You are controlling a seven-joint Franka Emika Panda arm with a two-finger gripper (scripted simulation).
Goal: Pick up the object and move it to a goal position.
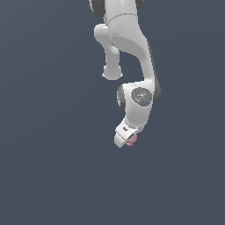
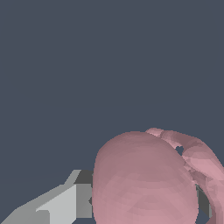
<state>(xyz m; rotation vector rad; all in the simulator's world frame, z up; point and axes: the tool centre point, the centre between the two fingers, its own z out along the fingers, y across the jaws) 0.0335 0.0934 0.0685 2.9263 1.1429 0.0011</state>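
The pink lumpy object (image 1: 131, 139) shows as a small blob at the tip of the white arm in the exterior view. My gripper (image 1: 128, 141) is shut on it, and the hand hides most of it. In the wrist view the pink object (image 2: 144, 179) fills the space between the fingers, very close to the camera. One grey finger (image 2: 61, 205) presses against one side of it. The other finger (image 2: 203, 203) is mostly hidden behind its looping pink lobe. No surface shows under the object.
The white arm (image 1: 132, 52) comes down from the top of the exterior view. Behind it there is only a plain dark blue-grey background (image 1: 44, 132). No goal marker shows.
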